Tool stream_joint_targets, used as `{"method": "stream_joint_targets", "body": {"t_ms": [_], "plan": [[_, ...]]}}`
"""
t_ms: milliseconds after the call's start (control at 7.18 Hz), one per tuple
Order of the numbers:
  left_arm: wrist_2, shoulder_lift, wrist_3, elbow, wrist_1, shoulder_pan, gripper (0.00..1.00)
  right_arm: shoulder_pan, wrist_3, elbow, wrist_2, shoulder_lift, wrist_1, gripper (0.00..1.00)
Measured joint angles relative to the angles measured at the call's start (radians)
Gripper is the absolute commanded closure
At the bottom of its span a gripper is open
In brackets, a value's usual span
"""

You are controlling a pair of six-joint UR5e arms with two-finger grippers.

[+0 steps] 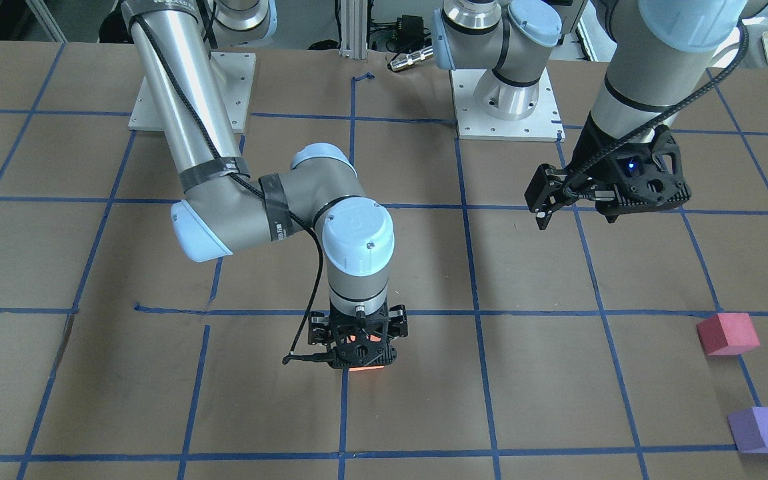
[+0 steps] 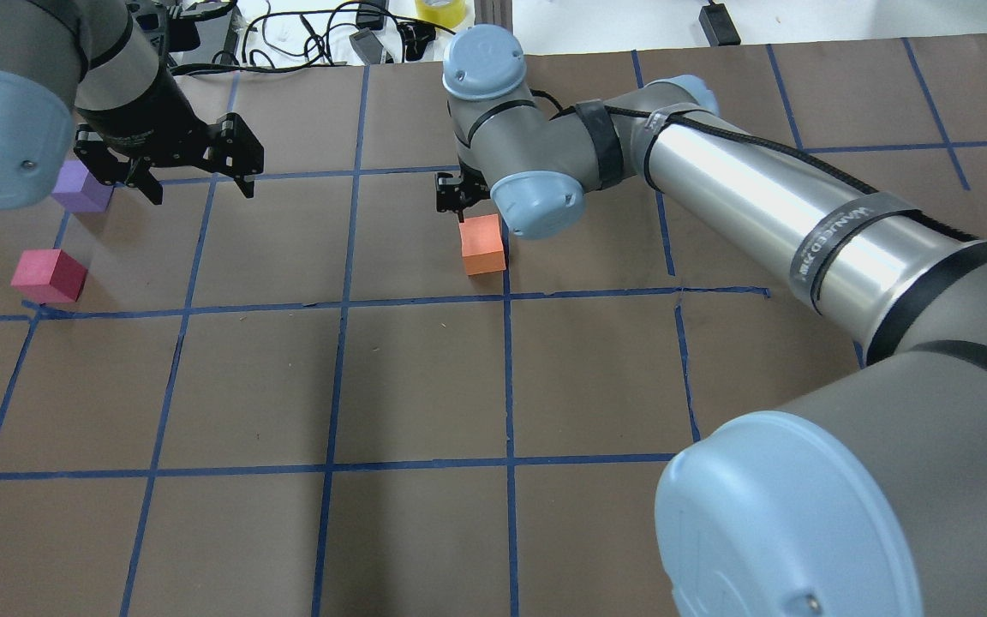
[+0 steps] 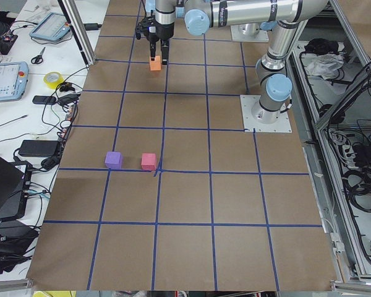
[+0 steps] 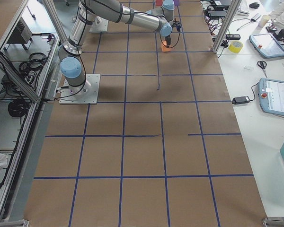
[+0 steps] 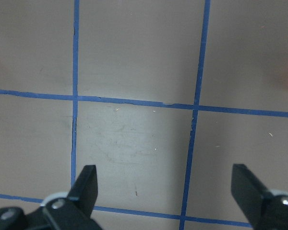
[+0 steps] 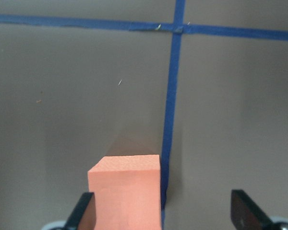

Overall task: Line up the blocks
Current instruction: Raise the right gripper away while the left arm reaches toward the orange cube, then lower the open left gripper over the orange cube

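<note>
The orange block (image 2: 482, 244) stands on the brown table beside a blue tape line. My right gripper (image 2: 463, 201) is low over it and open. In the right wrist view the block (image 6: 127, 191) sits between the fingers, close to the left one (image 6: 84, 213), with a wide gap to the other. The pinkish-red block (image 2: 48, 276) and the purple block (image 2: 78, 187) stand apart on the table on my left side. My left gripper (image 2: 200, 193) hangs open and empty above the table, just right of the purple block; its wrist view shows only bare table between the fingers (image 5: 86, 184).
Blue tape lines grid the brown table (image 2: 425, 386). The arm base plates (image 1: 504, 127) are on my side of the table. Cables and a yellow tape roll (image 2: 440, 10) lie beyond the far edge. Tablets and tools lie on the side bench (image 3: 12, 74).
</note>
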Motion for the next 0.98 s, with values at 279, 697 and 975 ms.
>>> {"method": "stream_joint_targets", "body": {"t_ms": [279,697,975], "plan": [[-0.037,-0.085,0.005,0.053,0.090,-0.006,0.00,-0.109,-0.088,0.013,0.024,-0.110,0.121,0.00],[-0.050,-0.285,-0.022,0.209,0.173,-0.095,0.00,-0.291,-0.219,0.005,0.012,-0.340,0.384,0.00],[-0.036,-0.396,-0.084,0.256,0.233,-0.181,0.00,-0.345,-0.255,0.001,0.008,-0.483,0.567,0.00]]}}
